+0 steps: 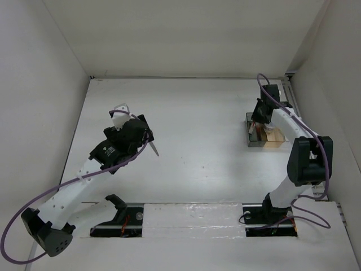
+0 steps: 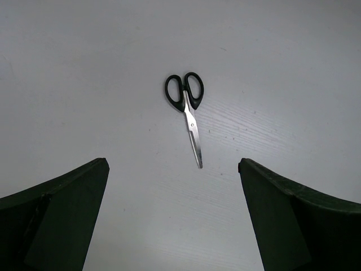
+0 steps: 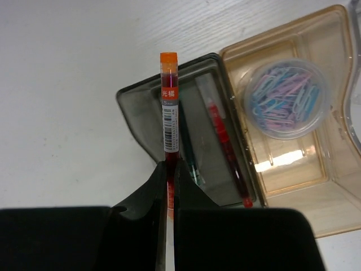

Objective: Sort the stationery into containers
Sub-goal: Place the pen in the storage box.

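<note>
The black-handled scissors lie flat on the white table, blades pointing toward my left gripper. That gripper hovers above them, open wide and empty. From above, only the blade tip shows past the left gripper. My right gripper is shut on a red-and-white pen with an orange cap, held over the organizer's dark grey compartment. Inside that compartment lie another red pen and a dark green pen. The tape roll is out of view.
The organizer stands at the table's right side under the right gripper. Its tan compartment holds a round clear tub of pastel paper clips. White walls close in the table on three sides.
</note>
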{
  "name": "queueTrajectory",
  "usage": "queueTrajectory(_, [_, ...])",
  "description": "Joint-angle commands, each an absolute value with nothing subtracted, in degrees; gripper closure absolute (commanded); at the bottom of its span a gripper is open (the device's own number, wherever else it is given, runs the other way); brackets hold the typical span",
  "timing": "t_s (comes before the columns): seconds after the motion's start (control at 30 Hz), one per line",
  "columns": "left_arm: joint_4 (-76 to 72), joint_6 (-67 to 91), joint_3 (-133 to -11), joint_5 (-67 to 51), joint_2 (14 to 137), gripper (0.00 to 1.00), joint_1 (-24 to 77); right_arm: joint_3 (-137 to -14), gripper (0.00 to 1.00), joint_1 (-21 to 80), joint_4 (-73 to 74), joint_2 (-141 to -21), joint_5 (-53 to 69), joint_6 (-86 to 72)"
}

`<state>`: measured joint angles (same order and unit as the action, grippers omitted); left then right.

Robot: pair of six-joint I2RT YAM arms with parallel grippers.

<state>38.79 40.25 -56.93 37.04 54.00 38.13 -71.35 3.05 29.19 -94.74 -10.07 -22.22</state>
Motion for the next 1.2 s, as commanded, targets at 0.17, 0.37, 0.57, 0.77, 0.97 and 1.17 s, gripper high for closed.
queueTrajectory(0.17, [37.8,38.9,-57.7,36.7,54.8,0.0,38.0,-68.5,1.0,0.4,27.3,-92.9,-11.2,-22.4])
queueTrajectory(0.37, [37.8,38.9,-57.7,36.7,55.5,0.0,38.0,-67.8,1.0,0.3,27.4,-92.4,-9.1,-22.4])
queueTrajectory(0.57, [37.8,38.9,-57.7,36.7,55.5,0.0,38.0,-67.2,0.96,1.4,28.0,-92.9,-10.7,-23.0])
queueTrajectory(0.77, [37.8,38.9,-57.7,36.7,55.5,0.0,38.0,-67.2,0.57,2.0,28.0,-92.4,-13.0,-24.1])
queueTrajectory(0.97, [37.8,39.5,-57.7,36.7,56.0,0.0,38.0,-67.8,0.39,3.2,28.7,-89.6,-13.9,-25.2])
queueTrajectory(1.17, [39.4,43.0,-58.5,36.7,58.7,0.0,37.4,-68.9,0.0,11.4,27.9,-80.4,-12.8,-25.7])
